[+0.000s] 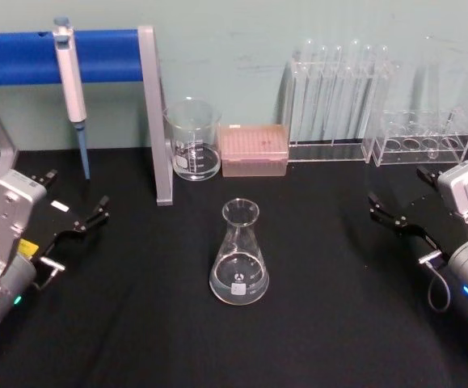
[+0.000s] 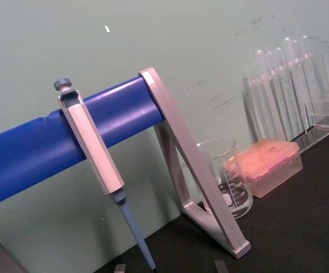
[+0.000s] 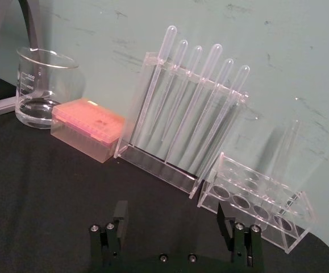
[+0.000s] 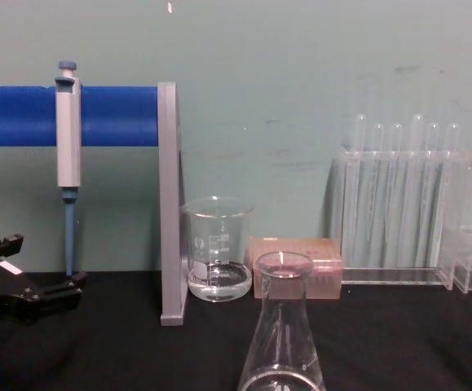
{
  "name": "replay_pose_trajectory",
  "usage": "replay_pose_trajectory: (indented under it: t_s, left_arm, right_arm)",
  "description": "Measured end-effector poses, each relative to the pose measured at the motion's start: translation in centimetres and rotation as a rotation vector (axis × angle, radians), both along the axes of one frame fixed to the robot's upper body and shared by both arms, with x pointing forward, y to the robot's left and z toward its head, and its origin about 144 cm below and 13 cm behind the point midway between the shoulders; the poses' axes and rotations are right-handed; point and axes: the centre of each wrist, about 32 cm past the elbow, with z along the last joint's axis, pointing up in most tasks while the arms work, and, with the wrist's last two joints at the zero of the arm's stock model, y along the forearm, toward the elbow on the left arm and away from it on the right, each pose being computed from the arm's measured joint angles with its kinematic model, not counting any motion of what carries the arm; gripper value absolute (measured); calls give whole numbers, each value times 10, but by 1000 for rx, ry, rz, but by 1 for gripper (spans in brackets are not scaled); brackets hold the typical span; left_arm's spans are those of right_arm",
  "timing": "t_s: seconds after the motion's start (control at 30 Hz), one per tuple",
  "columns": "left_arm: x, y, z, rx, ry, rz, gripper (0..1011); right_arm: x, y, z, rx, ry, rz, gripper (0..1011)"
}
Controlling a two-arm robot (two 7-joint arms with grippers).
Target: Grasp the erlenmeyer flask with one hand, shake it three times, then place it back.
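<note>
Erlenmeyer flask stands upright near the middle of the black desk, untouched. Left end effector hovers by the desk's left edge, fingers apart. Right end effector hovers by the right edge, fingers likewise spread, both well apart from the glass.

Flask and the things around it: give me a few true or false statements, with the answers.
1. The flask stands upright on the table. True.
2. The right end effector grips the flask. False: it is open and apart from the flask, off to its right.
3. The pink box sits beside the beaker. True.
4. The pipette lies on the table. False: it hangs from the blue bar.
</note>
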Motion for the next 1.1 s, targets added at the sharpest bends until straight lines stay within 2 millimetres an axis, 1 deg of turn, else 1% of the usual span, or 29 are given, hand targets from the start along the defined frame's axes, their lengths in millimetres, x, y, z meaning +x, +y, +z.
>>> replay_pose_trajectory:
  t_s: [0.83,1.1]
  left_arm:
    - [0,0,0,0,0,0,1001]
    - [0,0,0,0,0,0,1001]
  right_arm:
    - [0,0,0,0,0,0,1002]
    - [-1,-7,5,5,-5,14,1002]
